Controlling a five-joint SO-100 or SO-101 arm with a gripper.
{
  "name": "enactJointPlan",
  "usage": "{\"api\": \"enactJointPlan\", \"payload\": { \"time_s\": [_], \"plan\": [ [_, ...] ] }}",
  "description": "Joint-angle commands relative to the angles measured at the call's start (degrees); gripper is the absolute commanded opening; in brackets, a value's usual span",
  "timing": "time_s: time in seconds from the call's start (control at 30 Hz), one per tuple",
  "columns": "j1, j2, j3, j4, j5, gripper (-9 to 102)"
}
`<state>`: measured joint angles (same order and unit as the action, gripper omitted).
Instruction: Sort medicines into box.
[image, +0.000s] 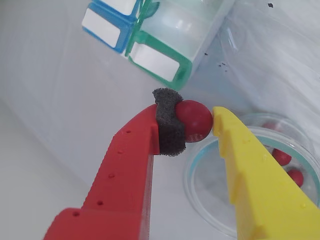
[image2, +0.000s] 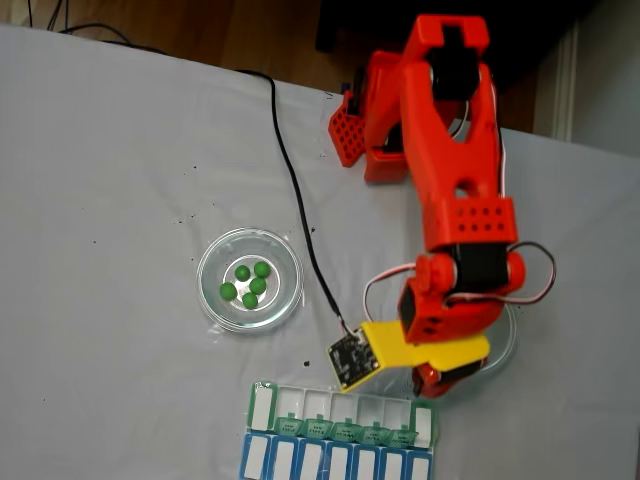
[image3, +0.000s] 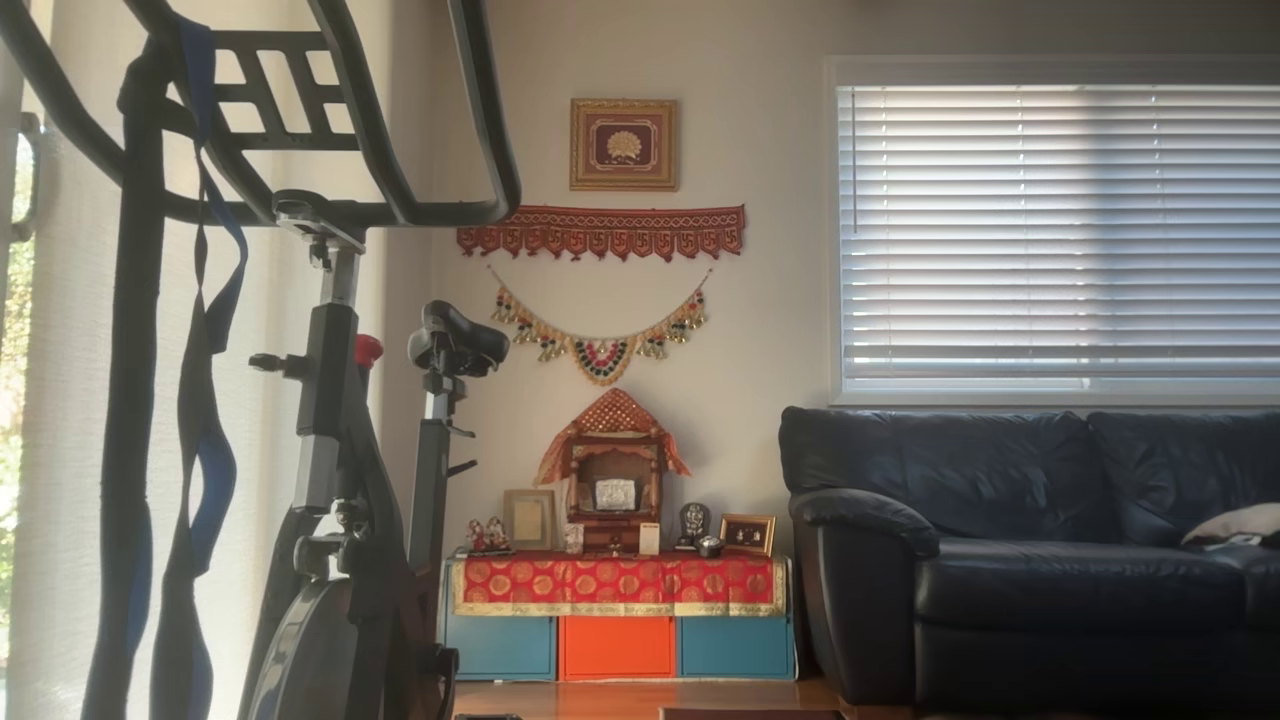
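One red ball (image: 195, 120) in hand (image: 192, 122), wrist view, green balls (image2: 249, 284) in fixed view

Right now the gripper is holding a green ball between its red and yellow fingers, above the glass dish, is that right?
Not quite: the ball in the gripper is dark red, not green, as the wrist view shows. The rest holds: it sits between the red and yellow fingers, above the glass dish.

We take the box (image2: 340, 440) as landmark, fixed view | dish (image2: 249, 279) with five balls (image2: 247, 284) in it lies up-left of it | second dish (image2: 503, 345) up-right, under the arm (image2: 455, 190) | gripper (image2: 432, 378) just above its right end.
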<state>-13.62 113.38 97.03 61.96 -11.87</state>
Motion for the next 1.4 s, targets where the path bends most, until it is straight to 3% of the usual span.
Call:
{"api": "enactJointPlan", "payload": {
  "time_s": [0.0,1.37],
  "plan": [
    [0.70,-1.76,-8.53,0.79,0.09,1],
    [0.00,-24.35,-23.82,-5.71,7.38,1]
  ]
}}
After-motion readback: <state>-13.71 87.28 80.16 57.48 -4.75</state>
